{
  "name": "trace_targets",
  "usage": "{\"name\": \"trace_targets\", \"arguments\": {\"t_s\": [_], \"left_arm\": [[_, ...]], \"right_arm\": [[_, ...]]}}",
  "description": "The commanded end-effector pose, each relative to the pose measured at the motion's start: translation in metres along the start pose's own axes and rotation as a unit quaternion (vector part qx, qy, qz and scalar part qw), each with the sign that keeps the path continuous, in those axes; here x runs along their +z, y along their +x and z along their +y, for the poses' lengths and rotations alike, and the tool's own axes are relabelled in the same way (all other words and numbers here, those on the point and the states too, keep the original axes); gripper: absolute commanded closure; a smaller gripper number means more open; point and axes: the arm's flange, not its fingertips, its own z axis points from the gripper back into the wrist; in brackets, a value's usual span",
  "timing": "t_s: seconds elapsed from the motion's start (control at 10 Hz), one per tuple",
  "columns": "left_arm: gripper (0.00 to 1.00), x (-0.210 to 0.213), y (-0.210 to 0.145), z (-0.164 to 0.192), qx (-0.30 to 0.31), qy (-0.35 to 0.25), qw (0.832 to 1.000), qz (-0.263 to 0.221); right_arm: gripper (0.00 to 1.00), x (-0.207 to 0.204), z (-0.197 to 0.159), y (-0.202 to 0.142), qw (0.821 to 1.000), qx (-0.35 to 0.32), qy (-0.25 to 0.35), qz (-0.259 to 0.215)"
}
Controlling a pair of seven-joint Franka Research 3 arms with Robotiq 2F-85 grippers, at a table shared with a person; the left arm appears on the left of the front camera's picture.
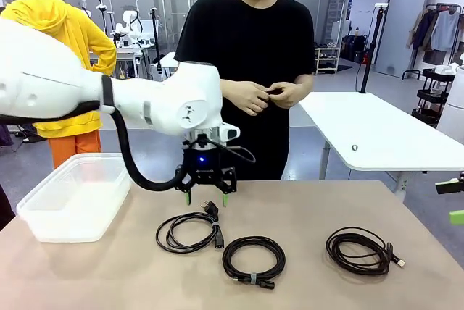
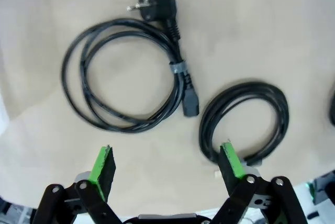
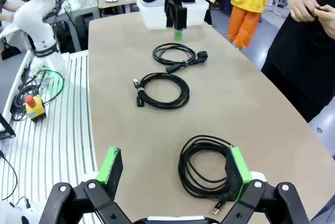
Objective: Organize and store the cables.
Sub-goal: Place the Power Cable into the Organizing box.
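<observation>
Cables [image 1: 252, 277] lie in three coils across the worktop's [image 1: 304, 208] middle; left gripper [image 1: 206, 199] hangs open over the plugged coil [image 2: 178, 68], right gripper [image 3: 174, 162] open by the right edge

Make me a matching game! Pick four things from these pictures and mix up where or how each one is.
Things:
1. bin
2. plug cable
3. left gripper
4. person's hands

Place or state:
a. open, hovering above a cable
b. held together at the far side
c. coiled, lying flat on the table
d. white, at the table's left end

Pairs: 1-d, 2-c, 3-a, 4-b
</observation>
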Motion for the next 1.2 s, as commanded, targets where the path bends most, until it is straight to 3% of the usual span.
{"name": "trace_targets", "arguments": {"t_s": [0.0,0.8,1.1], "left_arm": [[0.0,-0.013,0.024,-0.009,0.008,0.001,1.0,-0.004],[0.0,-0.086,0.04,-0.015,0.04,-0.02,0.999,0.015],[0.0,-0.102,0.042,-0.019,0.043,-0.02,0.999,-0.007]], "right_arm": [[0.0,0.003,0.002,0.01,1.0,0.009,-0.005,0.012],[0.0,0.003,0.002,0.01,1.0,0.009,-0.005,0.012],[0.0,0.003,0.002,0.01,1.0,0.009,-0.005,0.012]]}}
